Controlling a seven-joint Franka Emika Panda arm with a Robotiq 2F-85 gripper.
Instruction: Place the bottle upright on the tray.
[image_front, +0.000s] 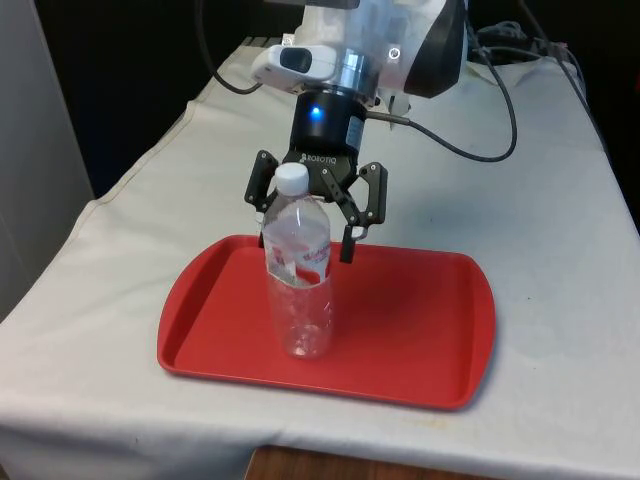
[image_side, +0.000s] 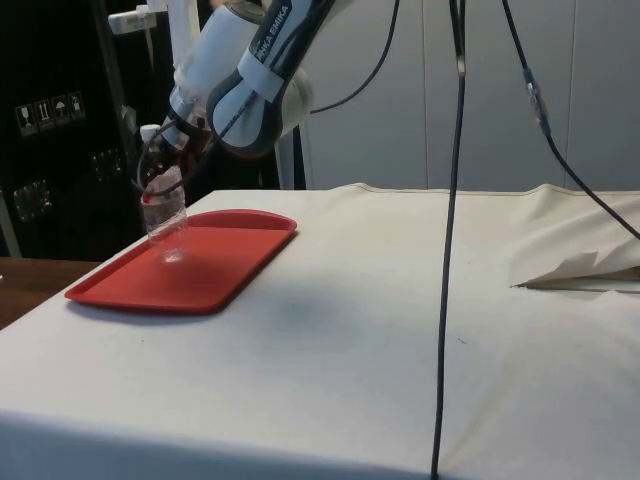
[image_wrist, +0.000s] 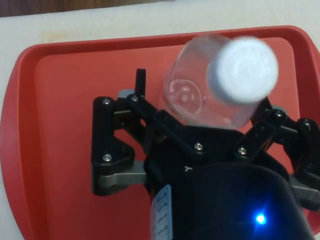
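Note:
A clear plastic bottle with a white cap and a red-and-white label stands upright on the red tray, towards the front view's left half. Just behind its neck and label, my gripper hangs open, fingers spread wider than the bottle and apart from it. In the side view the bottle stands towards the tray's left edge beside the gripper. From the wrist, the cap and shoulder of the bottle rise in front of the gripper above the tray floor; one fingertip shows, the other is hidden.
Black cables trail over the white cloth behind the tray, and one cable hangs down in the side view. A fold in the cloth lies at that view's right. The table's edge runs close to the tray.

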